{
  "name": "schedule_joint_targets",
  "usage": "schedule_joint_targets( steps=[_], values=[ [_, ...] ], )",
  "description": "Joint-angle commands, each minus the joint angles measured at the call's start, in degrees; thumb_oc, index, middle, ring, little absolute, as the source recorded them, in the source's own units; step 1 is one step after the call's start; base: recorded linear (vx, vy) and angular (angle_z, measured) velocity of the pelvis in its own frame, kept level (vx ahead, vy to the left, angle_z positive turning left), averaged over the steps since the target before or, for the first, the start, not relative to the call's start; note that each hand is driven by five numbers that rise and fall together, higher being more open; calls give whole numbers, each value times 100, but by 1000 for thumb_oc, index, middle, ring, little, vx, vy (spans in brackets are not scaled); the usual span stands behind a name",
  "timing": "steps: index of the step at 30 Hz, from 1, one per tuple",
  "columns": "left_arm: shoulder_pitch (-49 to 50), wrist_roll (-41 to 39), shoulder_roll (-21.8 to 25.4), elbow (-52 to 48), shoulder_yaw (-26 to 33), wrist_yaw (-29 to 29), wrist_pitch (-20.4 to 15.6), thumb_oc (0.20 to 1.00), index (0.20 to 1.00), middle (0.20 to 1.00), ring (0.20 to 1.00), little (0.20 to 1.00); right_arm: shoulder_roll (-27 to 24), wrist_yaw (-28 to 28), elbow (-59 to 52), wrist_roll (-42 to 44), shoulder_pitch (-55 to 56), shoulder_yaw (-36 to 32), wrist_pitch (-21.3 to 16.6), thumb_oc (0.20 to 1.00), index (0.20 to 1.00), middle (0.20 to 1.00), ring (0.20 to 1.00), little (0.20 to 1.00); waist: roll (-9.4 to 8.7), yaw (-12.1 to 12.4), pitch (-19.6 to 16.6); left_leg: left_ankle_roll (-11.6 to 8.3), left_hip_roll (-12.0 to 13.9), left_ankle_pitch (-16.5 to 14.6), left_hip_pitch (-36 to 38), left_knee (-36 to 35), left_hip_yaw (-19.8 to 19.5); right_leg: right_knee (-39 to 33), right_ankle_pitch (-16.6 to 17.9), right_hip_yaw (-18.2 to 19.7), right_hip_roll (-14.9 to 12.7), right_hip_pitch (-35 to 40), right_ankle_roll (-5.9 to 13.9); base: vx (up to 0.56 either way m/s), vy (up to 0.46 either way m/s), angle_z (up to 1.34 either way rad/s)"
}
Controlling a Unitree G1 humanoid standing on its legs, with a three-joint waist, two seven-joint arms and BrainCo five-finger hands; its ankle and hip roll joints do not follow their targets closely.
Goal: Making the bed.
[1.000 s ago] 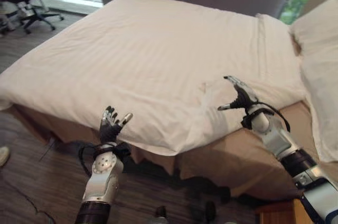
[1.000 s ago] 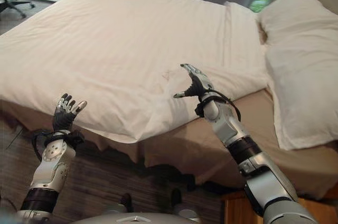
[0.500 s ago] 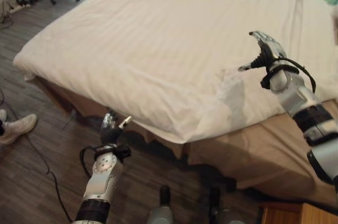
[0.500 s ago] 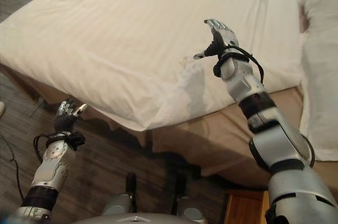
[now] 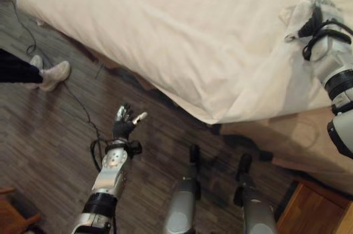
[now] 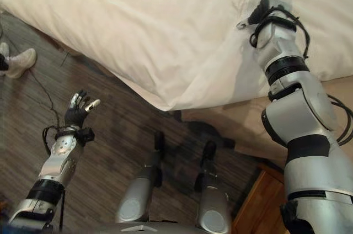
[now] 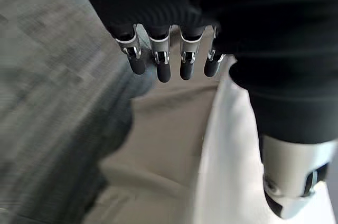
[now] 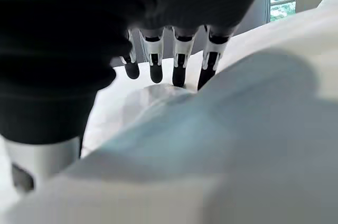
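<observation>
Reaching onto the duvet (image 5: 182, 30), the right robot hand (image 6: 263, 2) keeps its fingers spread; the left robot hand (image 5: 124, 123) hangs open, well clear over the floor (image 5: 44, 129).

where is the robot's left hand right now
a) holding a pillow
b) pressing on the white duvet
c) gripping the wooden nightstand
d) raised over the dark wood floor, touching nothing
d: the left hand is raised over the dark wood-plank floor with relaxed fingers holding nothing, clear of the edge of the white cotton duvet, while the right hand is up on the duvet.
</observation>
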Motion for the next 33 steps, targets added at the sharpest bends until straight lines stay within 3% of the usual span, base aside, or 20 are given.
schedule_joint_targets(
  steps=[1,3,4,5,7,13,17,23,25,31,33],
  values=[
    [-373,132,430,-307,-26,-26,-300,1000,1000,1000,1000,1000,-247,-231,3,-304,-814,649,-1,1000,1000,1000,1000,1000,-245,40,56,-575,135,-175,165,-37,475,710,-439,84,-315,-445,-13,-26,13,4],
    [-387,133,420,-274,-41,-35,-286,1000,1000,1000,1000,1000,-329,-171,103,-429,-851,749,17,1000,1000,1000,1000,1000,-192,42,79,-563,133,-178,131,-37,505,829,-463,146,-348,-584,-19,-22,13,4],
    [-392,150,399,-275,-60,-32,-280,1000,1000,1000,1000,1000,-376,-170,123,-397,-783,693,32,445,445,445,445,445,-171,37,107,-553,116,-175,142,-37,509,890,-473,183,-356,-619,-22,-14,9,3],
    [-392,150,399,-275,-60,-32,-280,1000,1000,1000,1000,1000,-376,-170,123,-397,-783,693,32,200,200,200,200,200,-172,38,107,-553,116,-175,142,-37,510,891,-474,184,-356,-620,-22,0,0,0],
    [-437,157,335,-270,-108,-36,-252,1000,1000,1000,1000,1000,-360,-120,173,-263,-609,560,63,200,200,200,200,200,-156,-6,156,-522,77,-190,300,-37,552,941,-499,254,-362,-545,-31,11,30,-3],
    [-949,211,230,106,-255,64,-221,1000,1000,1000,1000,1000,-275,20,-859,-264,13,406,151,200,200,200,200,200,-333,-379,184,-411,-18,-386,836,-37,700,659,-380,486,-305,-37,-9,23,69,-12],
    [-1319,14,42,727,-315,183,-132,1000,1000,1000,1000,1000,-148,8,-1903,-171,932,-234,258,200,200,200,200,200,-587,-923,-177,-211,-109,-667,1484,-37,917,207,-151,764,-299,583,70,82,131,-34],
    [-953,16,-73,762,-163,93,-1,1000,1000,1000,1000,1000,-150,109,-2697,-302,2080,-899,277,200,200,200,200,200,-756,-1156,-455,-89,-152,-849,1874,-37,1124,-82,7,958,-270,932,137,26,89,-42],
    [-560,37,-237,811,-28,-14,67,1000,1000,1000,1000,1000,-36,50,-2620,-105,3087,-1562,226,200,200,200,200,200,-821,-1259,-628,-30,-179,-955,2149,-37,1301,-283,117,1111,-262,1170,185,17,117,-26],
    [-214,147,-424,1046,-52,-179,213,1000,1000,1000,1000,1000,181,33,-2199,292,4345,-2284,162,200,200,200,200,200,-855,-1396,-918,9,-195,-1049,2399,-37,1468,-494,227,1271,-249,1376,244,1,33,-28],
    [-55,279,-541,1087,-40,-236,295,1000,1000,1000,1000,1000,240,-114,-1971,577,5026,-2836,206,200,200,200,200,200,-821,-1519,-1028,16,-201,-1094,2497,-37,1543,-598,261,1303,-267,1470,266,-9,28,-15]
  ],
)
